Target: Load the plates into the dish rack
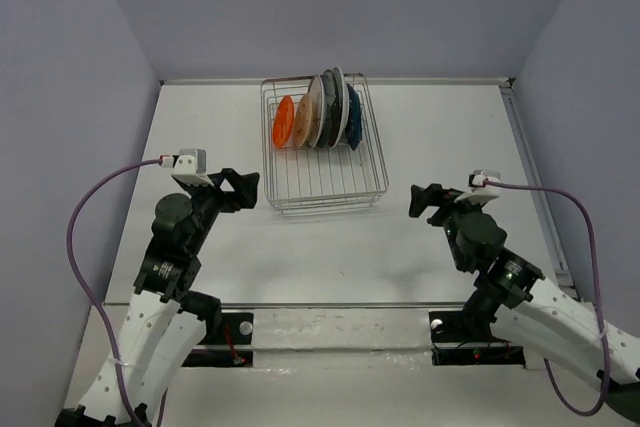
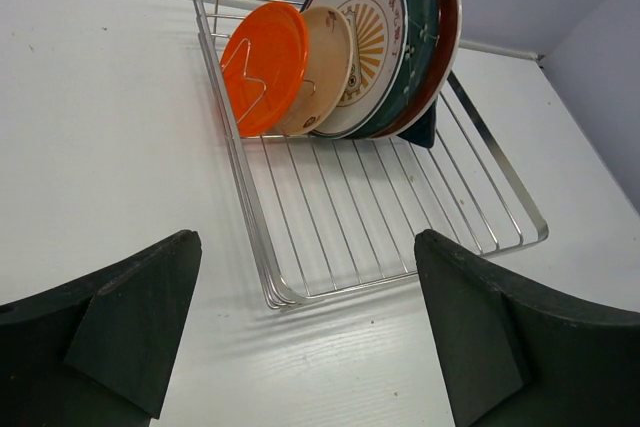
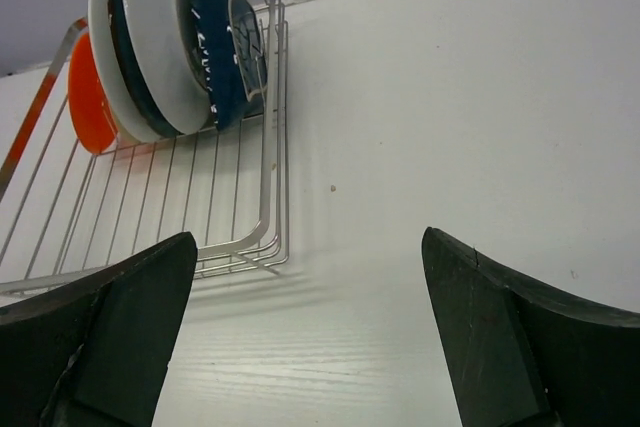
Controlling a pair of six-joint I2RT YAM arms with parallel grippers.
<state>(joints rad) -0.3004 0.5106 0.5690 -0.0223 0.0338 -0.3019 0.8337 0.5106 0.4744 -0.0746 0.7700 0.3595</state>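
At the far end of the dish rack (image 1: 325, 182) stand the plates (image 1: 322, 113); left gripper (image 1: 245, 190) and right gripper (image 1: 421, 201) gape empty.

No legible text (none anywhere)

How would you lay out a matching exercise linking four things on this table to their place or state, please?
Things:
1 orange plate
2 dark blue plate
3 dish rack
4 right tool

Places or states:
A right end of the plate row
B open and empty
C left end of the plate row
D near part bare of plates

Pairs: 1-C, 2-A, 3-D, 4-B.
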